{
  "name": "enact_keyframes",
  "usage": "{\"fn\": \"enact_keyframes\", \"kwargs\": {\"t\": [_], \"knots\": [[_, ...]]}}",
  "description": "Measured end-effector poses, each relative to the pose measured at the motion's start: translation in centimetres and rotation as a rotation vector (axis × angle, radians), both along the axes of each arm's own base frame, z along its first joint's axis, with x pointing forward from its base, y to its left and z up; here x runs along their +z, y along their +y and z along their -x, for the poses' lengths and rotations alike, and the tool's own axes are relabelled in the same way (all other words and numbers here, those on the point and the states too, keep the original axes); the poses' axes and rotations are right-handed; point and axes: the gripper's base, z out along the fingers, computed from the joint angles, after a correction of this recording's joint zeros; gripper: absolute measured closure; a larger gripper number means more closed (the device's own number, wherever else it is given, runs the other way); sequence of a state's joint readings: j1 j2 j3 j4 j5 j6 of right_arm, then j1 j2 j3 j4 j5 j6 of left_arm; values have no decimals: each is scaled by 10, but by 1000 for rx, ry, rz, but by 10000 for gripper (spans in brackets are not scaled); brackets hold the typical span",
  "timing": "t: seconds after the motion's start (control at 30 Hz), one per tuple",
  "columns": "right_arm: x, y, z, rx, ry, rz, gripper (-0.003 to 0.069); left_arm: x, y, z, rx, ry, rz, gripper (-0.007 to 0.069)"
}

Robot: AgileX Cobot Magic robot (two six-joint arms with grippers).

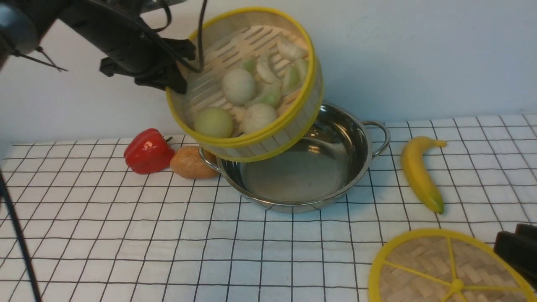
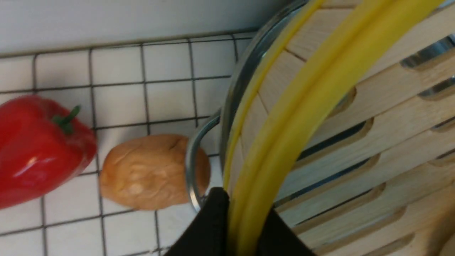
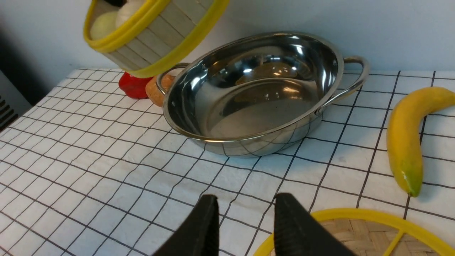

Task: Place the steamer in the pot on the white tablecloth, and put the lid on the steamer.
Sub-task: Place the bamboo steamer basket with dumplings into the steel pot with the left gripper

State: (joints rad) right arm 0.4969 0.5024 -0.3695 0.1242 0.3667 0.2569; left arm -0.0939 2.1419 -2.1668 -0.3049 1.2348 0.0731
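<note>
Gridded white tablecloth (image 1: 126, 235), pale wall (image 1: 419, 50) behind. My left gripper (image 2: 241, 220) clamps the steamer (image 1: 268, 138) rim; my right gripper (image 3: 245, 206) stands apart, empty.

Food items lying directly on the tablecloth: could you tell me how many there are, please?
3: a red pepper and a potato left of the pot, a banana to its right. Others may hide behind the raised steamer.
</note>
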Motion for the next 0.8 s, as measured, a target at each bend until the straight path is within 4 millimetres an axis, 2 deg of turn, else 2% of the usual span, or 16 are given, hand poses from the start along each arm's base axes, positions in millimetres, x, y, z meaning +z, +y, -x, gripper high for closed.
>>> {"fn": "enact_keyframes", "kwargs": {"t": [0.03,0.13,0.23,0.47,0.67,0.8], "knots": [[0,0,0,0,0,0,419,2,-2,0,-3,-7,1,592],[0,0,0,0,1,-1,419,-16,-31,-18,-58,-20,4,592],[0,0,0,0,1,-1,419,-34,-47,-30,-83,-19,-4,592],[0,0,0,0,3,-3,419,-70,-48,-43,-104,17,-73,592],[0,0,0,0,4,-3,419,-86,-48,-46,-120,30,-156,592],[0,0,0,0,4,-3,419,-88,-51,-46,-150,25,-176,592]]}}
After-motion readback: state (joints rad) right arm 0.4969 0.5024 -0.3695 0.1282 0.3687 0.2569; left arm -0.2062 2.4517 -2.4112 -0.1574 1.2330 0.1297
